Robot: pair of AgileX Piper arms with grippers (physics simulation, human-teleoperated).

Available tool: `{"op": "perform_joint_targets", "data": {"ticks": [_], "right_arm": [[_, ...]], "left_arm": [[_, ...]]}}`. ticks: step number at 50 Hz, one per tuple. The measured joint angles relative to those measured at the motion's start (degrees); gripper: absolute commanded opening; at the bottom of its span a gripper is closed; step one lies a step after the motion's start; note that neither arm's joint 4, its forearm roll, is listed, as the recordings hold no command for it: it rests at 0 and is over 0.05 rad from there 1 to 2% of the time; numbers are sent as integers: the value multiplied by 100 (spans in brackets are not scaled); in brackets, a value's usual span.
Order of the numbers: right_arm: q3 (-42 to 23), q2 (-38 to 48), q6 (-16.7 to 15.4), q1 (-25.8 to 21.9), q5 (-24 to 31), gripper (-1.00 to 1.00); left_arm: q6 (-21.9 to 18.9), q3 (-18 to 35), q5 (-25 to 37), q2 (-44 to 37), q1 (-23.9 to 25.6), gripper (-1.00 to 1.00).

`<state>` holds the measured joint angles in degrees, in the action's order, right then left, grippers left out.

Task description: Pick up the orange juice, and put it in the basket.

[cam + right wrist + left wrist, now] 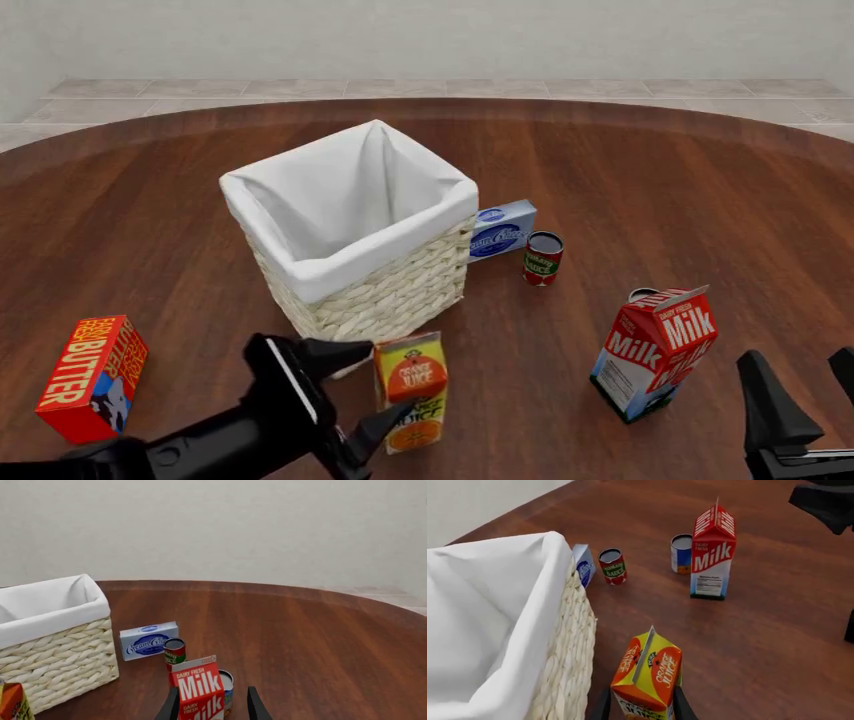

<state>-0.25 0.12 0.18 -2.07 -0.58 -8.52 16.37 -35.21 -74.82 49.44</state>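
The orange juice (414,388) is a yellow carton with an orange-red circle, upright just in front of the basket's near corner. In the left wrist view the orange juice (647,677) sits between my two fingers, which touch its sides. My left gripper (380,385) is shut on it. I cannot tell whether it is off the table. The basket (387,290) is tall pale wicker with a white liner; its wall (570,645) is right beside the carton. My right gripper (807,385) is open and empty at the near right, with the milk carton ahead of it.
A Milk carton (654,350) stands at the right with a blue can (643,295) behind it. A tomato sauce can (542,257) and a cream cheese box (501,228) stand to the right of the basket. A BUTTER box (91,377) lies at the near left.
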Motion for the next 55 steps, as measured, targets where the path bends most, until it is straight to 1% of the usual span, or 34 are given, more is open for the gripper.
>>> {"op": "perform_joint_targets", "data": {"ticks": [15,24,29,44,55], "right_arm": [[-52,-5,7,-36,39,100],[-74,-9,43,-57,45,100],[-70,-10,3,-67,55,100],[-89,-11,-56,-88,85,100],[-121,-10,-34,-86,101,100]], "left_arm": [[-186,214,1008,1184,428,-100],[-343,438,1672,1897,701,-100],[-457,590,2011,2218,853,-100],[-878,1202,2973,2949,1262,-100],[-1127,1703,3488,3266,1360,-100]]}}
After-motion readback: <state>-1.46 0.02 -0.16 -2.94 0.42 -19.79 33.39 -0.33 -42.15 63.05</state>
